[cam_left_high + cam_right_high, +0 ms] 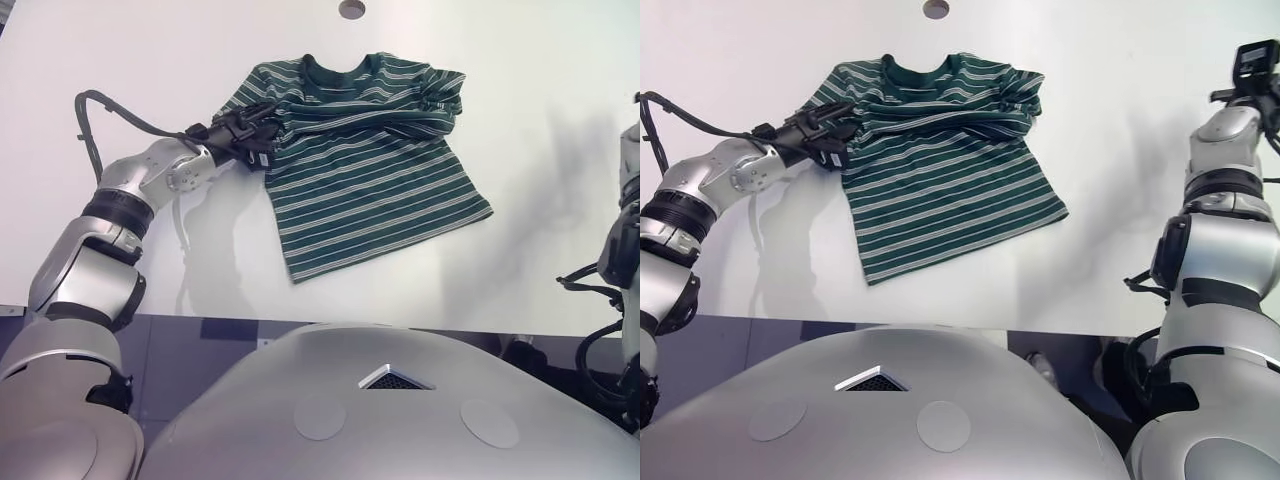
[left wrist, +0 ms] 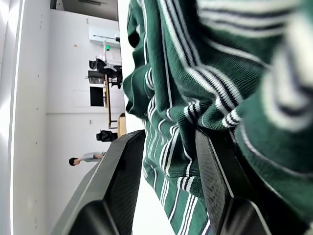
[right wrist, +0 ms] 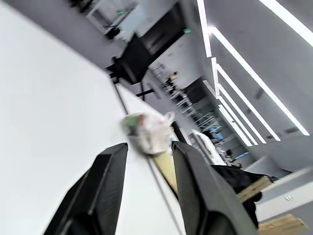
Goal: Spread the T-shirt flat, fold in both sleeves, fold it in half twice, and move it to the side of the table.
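A dark green T-shirt (image 1: pixel 375 185) with white stripes lies on the white table (image 1: pixel 120 50), collar toward the far edge and hem toward me. The sleeve on the right (image 1: pixel 440 100) is bunched and folded in across the chest. My left gripper (image 1: pixel 258 140) sits at the shirt's left shoulder and sleeve. In the left wrist view the striped fabric (image 2: pixel 205 73) runs between its two black fingers (image 2: pixel 122 186), which are shut on it. My right arm (image 1: pixel 1230 150) is raised beside the table's right side, away from the shirt. Its gripper (image 3: pixel 142 186) is open with nothing between the fingers.
A small round hole (image 1: pixel 352 9) sits in the tabletop just beyond the collar. Bare table surface lies on both sides of the shirt and between the hem and the near edge (image 1: pixel 300 318).
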Action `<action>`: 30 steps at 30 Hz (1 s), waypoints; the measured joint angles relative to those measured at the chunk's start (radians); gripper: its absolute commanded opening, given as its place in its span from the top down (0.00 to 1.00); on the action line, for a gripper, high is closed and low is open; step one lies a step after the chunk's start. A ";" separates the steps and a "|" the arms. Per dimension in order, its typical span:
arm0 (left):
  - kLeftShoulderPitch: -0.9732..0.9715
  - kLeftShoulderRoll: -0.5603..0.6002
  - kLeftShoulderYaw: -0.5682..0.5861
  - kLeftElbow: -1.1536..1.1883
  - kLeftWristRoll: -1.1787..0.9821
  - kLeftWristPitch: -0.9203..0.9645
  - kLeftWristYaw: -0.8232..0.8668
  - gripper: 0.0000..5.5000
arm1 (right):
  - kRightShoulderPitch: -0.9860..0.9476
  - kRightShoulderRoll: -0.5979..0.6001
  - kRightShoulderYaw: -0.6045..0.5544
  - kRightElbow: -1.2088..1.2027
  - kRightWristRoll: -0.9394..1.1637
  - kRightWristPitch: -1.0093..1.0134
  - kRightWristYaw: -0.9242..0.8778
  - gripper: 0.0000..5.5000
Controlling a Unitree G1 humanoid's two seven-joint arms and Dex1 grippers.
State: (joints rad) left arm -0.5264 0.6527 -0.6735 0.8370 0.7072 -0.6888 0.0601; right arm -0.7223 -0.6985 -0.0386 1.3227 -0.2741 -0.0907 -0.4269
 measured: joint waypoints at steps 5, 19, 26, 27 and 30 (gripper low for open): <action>-0.015 -0.001 -0.011 0.068 0.000 0.000 0.081 0.67 | -0.041 0.128 -0.022 -0.021 0.070 -0.153 0.161 0.70; 0.066 0.168 0.155 -1.085 -0.705 0.791 -0.673 0.67 | -0.216 0.632 0.032 -0.060 0.150 -0.072 0.722 0.70; 0.033 -0.297 0.381 -1.142 -0.678 1.089 -0.263 0.67 | -0.297 0.653 0.120 -0.097 0.084 -0.130 0.777 0.70; 0.047 -0.352 0.376 -1.132 -0.690 1.097 -0.238 0.67 | -0.296 0.655 0.148 -0.096 0.067 -0.105 0.823 0.70; 0.081 -0.531 0.339 -1.048 -0.693 0.985 -0.153 0.67 | -0.259 0.617 0.252 -0.103 -0.013 -0.043 0.953 0.70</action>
State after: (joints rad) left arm -0.4454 0.1214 -0.3345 -0.2114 0.0144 0.2966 -0.0932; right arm -0.9818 -0.0819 0.2130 1.2193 -0.2868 -0.1339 0.5264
